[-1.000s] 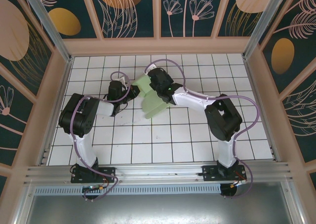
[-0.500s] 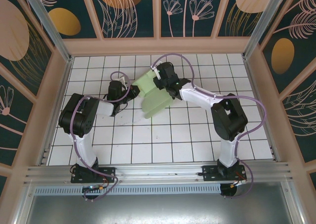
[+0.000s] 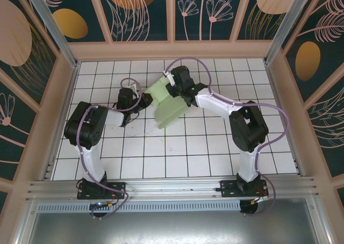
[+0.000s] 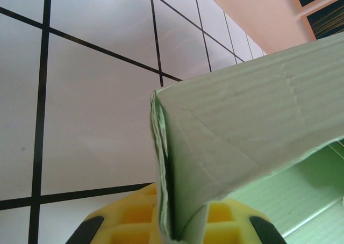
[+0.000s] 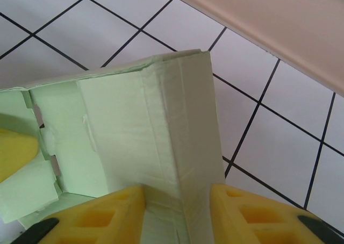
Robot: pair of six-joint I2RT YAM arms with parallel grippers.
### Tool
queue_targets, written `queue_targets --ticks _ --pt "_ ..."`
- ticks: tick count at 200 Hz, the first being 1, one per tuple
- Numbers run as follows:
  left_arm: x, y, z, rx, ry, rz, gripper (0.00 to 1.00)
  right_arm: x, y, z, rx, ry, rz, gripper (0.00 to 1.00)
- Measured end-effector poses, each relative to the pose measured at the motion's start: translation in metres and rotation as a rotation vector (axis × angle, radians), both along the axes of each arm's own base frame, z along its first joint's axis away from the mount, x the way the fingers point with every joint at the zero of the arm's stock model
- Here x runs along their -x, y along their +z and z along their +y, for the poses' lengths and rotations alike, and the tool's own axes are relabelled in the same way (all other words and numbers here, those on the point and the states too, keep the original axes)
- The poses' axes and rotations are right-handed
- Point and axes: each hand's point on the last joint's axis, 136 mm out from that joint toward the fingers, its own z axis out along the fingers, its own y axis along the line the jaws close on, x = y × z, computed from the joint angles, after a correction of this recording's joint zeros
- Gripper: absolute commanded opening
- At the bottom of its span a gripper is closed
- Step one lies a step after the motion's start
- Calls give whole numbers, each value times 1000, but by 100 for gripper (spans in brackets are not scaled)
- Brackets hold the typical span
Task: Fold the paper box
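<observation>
box (image 3: 167, 105): left gripper (image 4: 177, 220) clamps its edge, right gripper (image 5: 177, 203) is closing on the folded wall; squeeze evenly so the crease sets straight.

arms (image 3: 215, 101): white links, black joints | cables (image 3: 271, 131): purple, looped | hand pads (image 5: 97, 222): yellow, waffled
</observation>
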Motion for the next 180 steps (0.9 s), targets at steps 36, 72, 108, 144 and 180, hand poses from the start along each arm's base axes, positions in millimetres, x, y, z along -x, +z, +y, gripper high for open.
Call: queue_targets --ticks 36,72,108,144,180 --pt "0 -1 0 -1 1 2 0 -4 -4 1 -2 10 10 23" --pt "0 -2 1 -4 3 9 0 -5 -4 0 -2 11 11 3" --pt "0 -3 2 -4 4 10 0 -5 -4 -1 -6 23 16 15" --pt "0 -3 2 -3 4 11 0 -7 -5 -3 -41 37 44 33" --pt "0 -3 2 -2 1 11 0 -12 -2 -6 -75 42 74 41"
